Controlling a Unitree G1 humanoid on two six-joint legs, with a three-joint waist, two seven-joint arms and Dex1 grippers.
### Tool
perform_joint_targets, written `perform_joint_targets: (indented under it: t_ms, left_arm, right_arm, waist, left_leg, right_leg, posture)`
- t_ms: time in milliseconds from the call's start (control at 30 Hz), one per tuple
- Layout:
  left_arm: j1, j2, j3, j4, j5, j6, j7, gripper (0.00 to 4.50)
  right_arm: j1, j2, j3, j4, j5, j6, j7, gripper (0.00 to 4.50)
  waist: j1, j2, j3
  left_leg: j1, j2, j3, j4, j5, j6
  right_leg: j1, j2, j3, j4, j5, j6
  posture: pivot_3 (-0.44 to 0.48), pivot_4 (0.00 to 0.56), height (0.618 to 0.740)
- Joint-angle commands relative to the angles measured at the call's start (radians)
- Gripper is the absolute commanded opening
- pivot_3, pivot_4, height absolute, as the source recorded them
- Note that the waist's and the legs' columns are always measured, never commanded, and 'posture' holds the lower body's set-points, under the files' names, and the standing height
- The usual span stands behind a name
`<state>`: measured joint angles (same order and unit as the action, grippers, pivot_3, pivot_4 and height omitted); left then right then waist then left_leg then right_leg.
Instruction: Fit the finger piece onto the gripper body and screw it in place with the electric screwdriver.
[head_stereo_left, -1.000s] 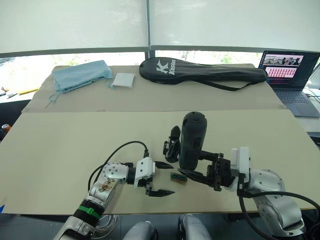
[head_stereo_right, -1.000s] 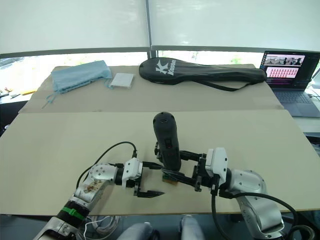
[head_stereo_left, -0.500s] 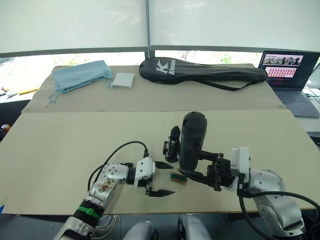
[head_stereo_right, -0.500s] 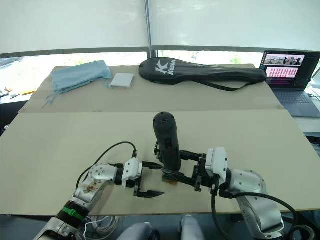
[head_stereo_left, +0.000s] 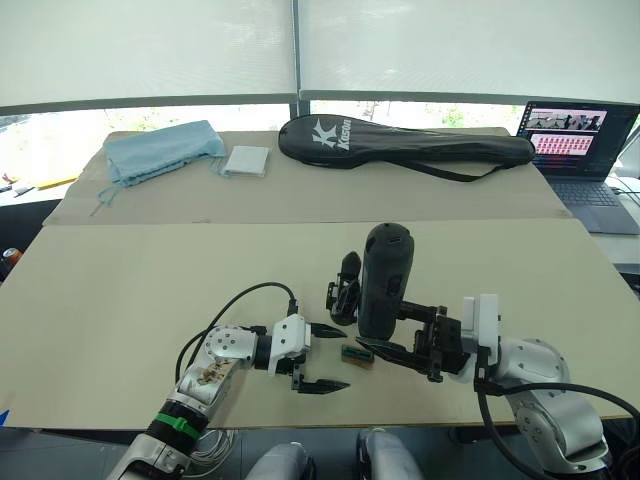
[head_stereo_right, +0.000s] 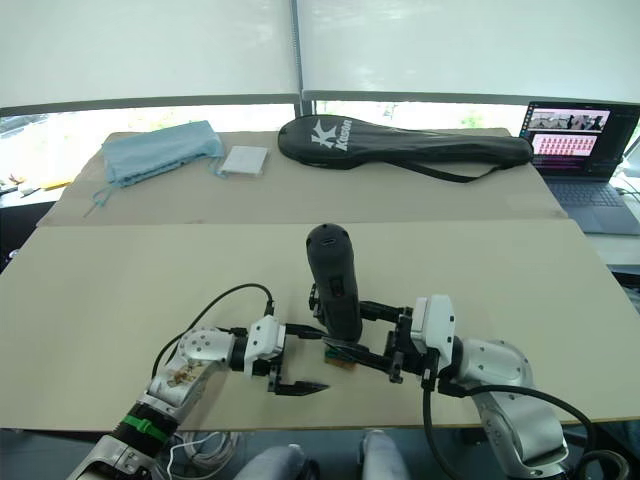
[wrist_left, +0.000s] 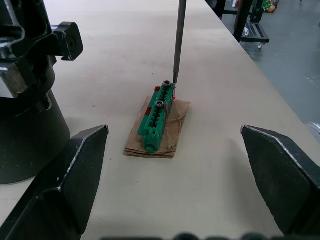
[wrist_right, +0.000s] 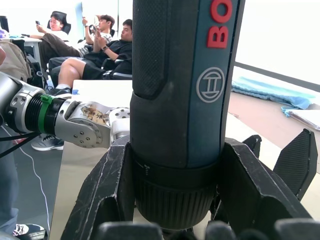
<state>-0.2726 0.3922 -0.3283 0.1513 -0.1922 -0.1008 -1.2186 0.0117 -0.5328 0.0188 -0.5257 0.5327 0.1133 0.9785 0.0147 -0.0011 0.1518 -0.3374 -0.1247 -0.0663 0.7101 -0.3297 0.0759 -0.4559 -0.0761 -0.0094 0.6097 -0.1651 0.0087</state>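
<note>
Left gripper (head_stereo_left: 322, 357): fingers spread wide and empty, low over the table just left of the green screw holder (wrist_left: 158, 116).
Green screw holder: our landmark, a small green strip on a brown paper scrap, screws seated in it, between the two grippers.
Bit (wrist_left: 177, 40): thin metal shaft comes straight down, tip touching the screw at the holder's far end. Judging by that, this step is picking up a screw.
Electric screwdriver (head_stereo_left: 382, 280): stands upright directly over the holder, long axis vertical, rounded end up.
Right gripper (head_stereo_left: 392, 335): clamped round the screwdriver's lower barrel, reaching in from the holder's right.
Gripper body (head_stereo_left: 343, 287): on the table just behind the holder, close against the screwdriver's left side, pointed finger rising.
Key relation: the gripper body lies beyond and slightly left of the bit, so the tool must lift and shift away from the robot. The left gripper looks nearer to steady it.
Hard to make out: the finger piece. Whether it is already fitted I cannot tell, since the screwdriver hides part of the body.
</note>
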Motion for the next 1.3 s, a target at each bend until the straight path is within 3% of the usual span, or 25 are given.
perform_joint_targets:
  t_ms: [33, 1300]
  left_arm:
    - [0.018, 0.005, -0.019, 0.005, 0.008, 0.010, -0.004, 4.50]
    - [0.010, 0.002, -0.016, 0.004, 0.010, 0.017, 0.003, 4.50]
  right_arm:
    - [-0.019, 0.009, -0.013, -0.026, 0.016, -0.034, -0.007, 1.93]
    - [-0.012, 0.006, -0.012, -0.024, 0.024, -0.023, -0.001, 1.93]
  waist:
    - [0.000, 0.000, 0.000]
    - [0.000, 0.000, 0.000]
  left_leg:
    - [0.000, 0.000, 0.000, 0.000, 0.000, 0.000]
    - [0.000, 0.000, 0.000, 0.000, 0.000, 0.000]
  right_leg:
    - [0.000, 0.000, 0.000, 0.000, 0.000, 0.000]
    - [0.000, 0.000, 0.000, 0.000, 0.000, 0.000]
  posture:
    - [0.000, 0.150, 0.740]
    - [0.000, 0.150, 0.740]
